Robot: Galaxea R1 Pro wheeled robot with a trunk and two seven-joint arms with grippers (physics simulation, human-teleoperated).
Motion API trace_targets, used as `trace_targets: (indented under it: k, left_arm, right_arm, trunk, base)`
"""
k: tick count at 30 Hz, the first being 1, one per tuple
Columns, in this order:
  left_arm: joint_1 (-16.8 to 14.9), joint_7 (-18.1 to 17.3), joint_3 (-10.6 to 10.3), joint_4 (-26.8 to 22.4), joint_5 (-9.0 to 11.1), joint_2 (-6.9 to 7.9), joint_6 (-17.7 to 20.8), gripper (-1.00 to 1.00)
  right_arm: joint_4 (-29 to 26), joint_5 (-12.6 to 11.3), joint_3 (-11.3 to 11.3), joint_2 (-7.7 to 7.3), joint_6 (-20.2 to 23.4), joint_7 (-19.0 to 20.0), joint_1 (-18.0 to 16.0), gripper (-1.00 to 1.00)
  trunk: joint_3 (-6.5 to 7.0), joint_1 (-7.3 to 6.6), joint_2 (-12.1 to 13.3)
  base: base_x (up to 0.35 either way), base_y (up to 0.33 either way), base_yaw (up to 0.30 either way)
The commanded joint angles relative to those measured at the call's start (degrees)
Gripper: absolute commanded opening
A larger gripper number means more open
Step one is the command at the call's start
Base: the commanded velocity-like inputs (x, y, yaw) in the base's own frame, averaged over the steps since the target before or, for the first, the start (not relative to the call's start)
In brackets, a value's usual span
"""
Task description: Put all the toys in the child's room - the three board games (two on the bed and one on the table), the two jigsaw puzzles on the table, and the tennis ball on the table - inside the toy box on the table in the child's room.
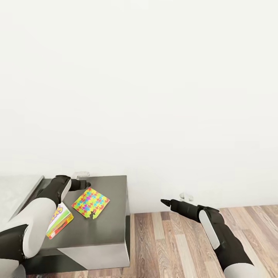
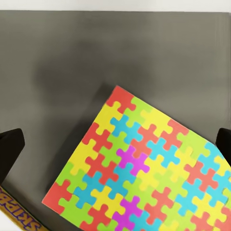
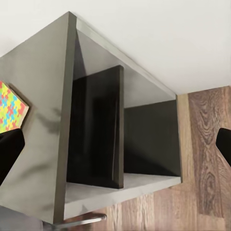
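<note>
The left arm reaches over the dark grey worktop (image 1: pixel 112 216). Beside its forearm, near the worktop's left edge, lies the SKIP BO board game (image 1: pixel 59 221), partly hidden by the arm. The left pincer (image 2: pixel 115 144) hangs above the worktop with its dark fingertips (image 2: pixel 10 147) spread wide, one at each side of the wrist view and nothing between them. Just right of the game, toward the middle of the worktop, a jigsaw puzzle (image 1: pixel 90 202) lies flat, turned askew to the edges. Right of the worktop, over the wood-plank floor (image 1: pixel 173 247), the right pincer (image 1: pixel 166 202) points toward the worktop, its fingertips (image 3: pixel 9 154) also wide apart, holding nothing.
</note>
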Motion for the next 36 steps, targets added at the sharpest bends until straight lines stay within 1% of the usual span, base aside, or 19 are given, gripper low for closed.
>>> trace_targets:
  k: [1,3,6,8,11,14,23,36]
  left_arm:
    - [-0.1,-0.7,0.5,-0.1,-0.6,0.03,0.3,1.0]
    - [-0.1,-1.3,0.5,-0.1,-0.5,0.3,0.3,1.0]
    - [-0.1,-3.2,0.5,-0.1,-0.5,1.03,0.4,1.0]
    - [-0.1,-6.4,0.5,-0.1,-0.5,1.98,0.3,1.0]
    - [-0.1,-9.9,0.5,-0.1,-0.5,3.12,0.3,1.0]
    - [-0.1,-11.2,0.5,-0.1,-0.6,3.69,0.3,1.0]
    - [-0.1,-11.8,0.5,-0.1,-0.6,4.0,0.2,1.0]
    - [-0.1,-11.9,0.4,-0.2,-0.6,3.86,0.3,1.0]
  right_arm:
    - [0.0,0.0,-0.1,0.01,0.3,0.2,0.0,1.0]
    - [0.0,0.0,-0.1,-0.02,0.3,0.2,0.0,1.0]
    - [0.0,0.0,-0.1,-0.05,0.3,0.2,0.0,1.0]
    - [-0.1,0.1,-0.1,-0.07,0.3,0.2,0.0,1.0]
    - [-0.1,0.1,-0.1,-0.07,0.3,0.2,0.0,1.0]
    - [-0.1,0.1,-0.1,-0.08,0.3,0.2,0.0,1.0]
    - [-0.3,0.1,-0.1,-0.09,0.3,0.2,0.0,1.0]
    - [-0.5,0.1,-0.1,-0.16,0.3,0.2,0.0,1.0]
  trunk:
    - [-0.21,0.03,-0.1]
    - [-0.4,0.03,-0.1]
    - [-0.68,0.03,-0.1]
    - [-0.87,0.03,-0.1]
    - [-1.15,0.03,-0.1]
    - [-1.43,0.03,-0.1]
    - [-2.27,0.03,-0.1]
    - [-3.49,0.03,-0.1]
  base:
    - [0.0,0.0,0.0]
    - [0.0,0.0,0.0]
    - [0.0,0.0,0.0]
    - [0.0,0.0,0.0]
    - [0.0,0.0,0.0]
    - [0.0,0.0,0.0]
    - [0.0,0.0,0.0]
    - [0.0,0.0,0.0]
